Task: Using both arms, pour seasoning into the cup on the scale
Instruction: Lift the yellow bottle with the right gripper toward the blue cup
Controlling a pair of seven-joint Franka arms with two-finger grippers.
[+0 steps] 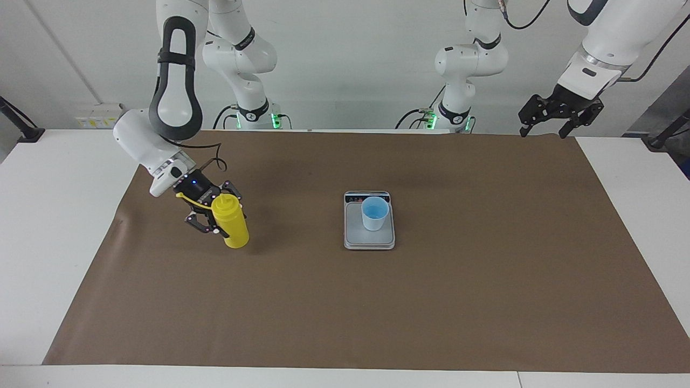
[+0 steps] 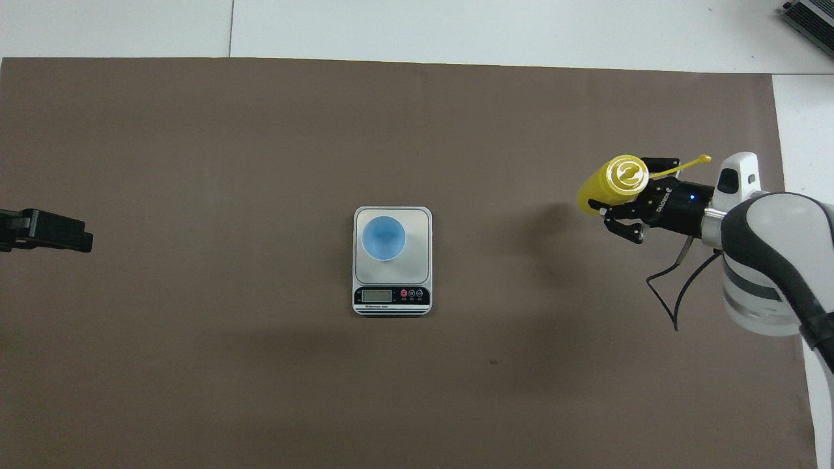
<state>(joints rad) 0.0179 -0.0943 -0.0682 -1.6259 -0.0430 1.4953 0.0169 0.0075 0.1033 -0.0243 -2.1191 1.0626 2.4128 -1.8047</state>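
So the right end effector [image 1: 214, 214] has its fingers clamped around the middle of the yellow squeeze bottle [image 1: 230, 226], over the right arm's end of the brown mat [image 1: 345, 302]. The grab is from the side, mid-body, which makes sense to me: it leaves the cone nozzle free and gives the wrist room to tip the bottle over later. The bottle looks upright or nearly so, with its thin tethered cap [image 2: 690, 164] sticking out toward the wrist. The base is well clear of the mat.

The light-blue cup [image 1: 374, 213] stands on the kitchen scale [image 1: 369, 240] in the middle of the table, about mid-plate, with the display strip facing the robots. My guess is that it's centred so either arm can reach it.

The left end effector [image 1: 544, 129] hangs with its fingers apart over the mat's edge at the left arm's end, waiting.

Room-wise it's easy: nothing lies between bottle and scale, just bare mat. The only edge to mind is the cup's rim, since it's a small target and probably tips easily.
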